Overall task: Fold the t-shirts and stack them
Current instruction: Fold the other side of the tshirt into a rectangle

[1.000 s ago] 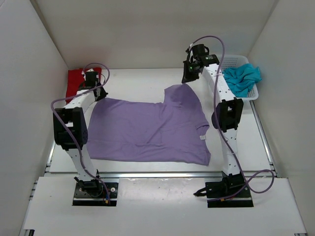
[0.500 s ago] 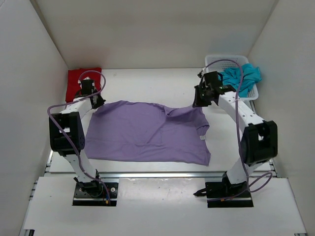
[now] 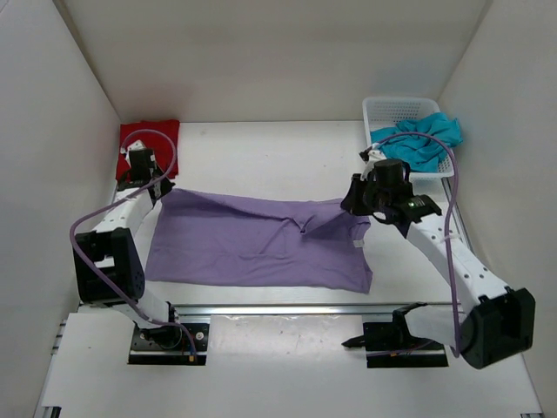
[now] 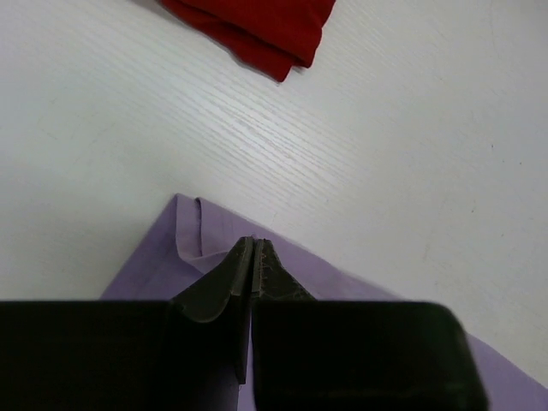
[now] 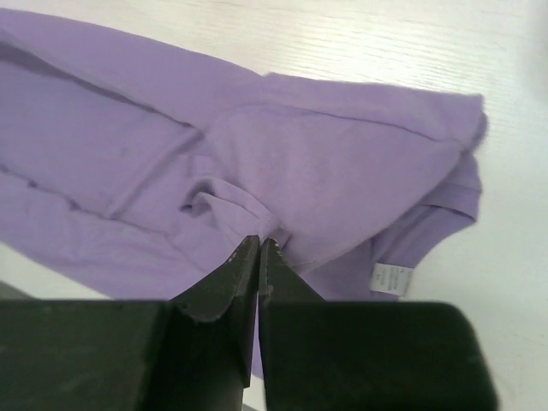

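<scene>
The lavender t-shirt (image 3: 252,239) lies spread across the middle of the table, its far edge drawn toward me into a fold. My left gripper (image 3: 157,188) is shut on its far left corner (image 4: 193,231). My right gripper (image 3: 355,202) is shut on the cloth at its far right side (image 5: 282,224), near the sleeve and the white label (image 5: 387,279). The red t-shirt (image 3: 144,142) lies folded at the far left corner and shows in the left wrist view (image 4: 257,26). The teal t-shirt (image 3: 422,139) lies bunched in the basket.
A white mesh basket (image 3: 392,111) stands at the far right by the right wall. White walls close in the table on the left, back and right. A metal rail (image 3: 278,307) runs along the near edge.
Both grippers have pulled the lavender shirt's far edge toward the near side, and the right arm has swung down and right. The raised right part of the shirt now lies lower and folded over.
</scene>
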